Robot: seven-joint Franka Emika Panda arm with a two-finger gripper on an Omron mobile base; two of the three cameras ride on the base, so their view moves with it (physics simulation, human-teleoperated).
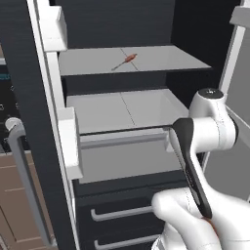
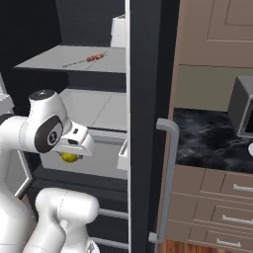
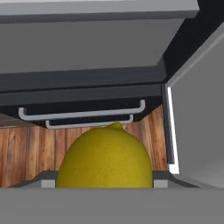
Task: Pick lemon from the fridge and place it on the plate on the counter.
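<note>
The end effector grips the lemon just outside the fridge, ready to carry toward the counter.

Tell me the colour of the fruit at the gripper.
Bright yellow: the lemon shows best in the hand view.

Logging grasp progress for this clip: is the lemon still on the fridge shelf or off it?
Off it. The round yellow lemon hangs under the gripper, in front of the dark fridge's pale shelf, with wooden floor showing behind it.
</note>
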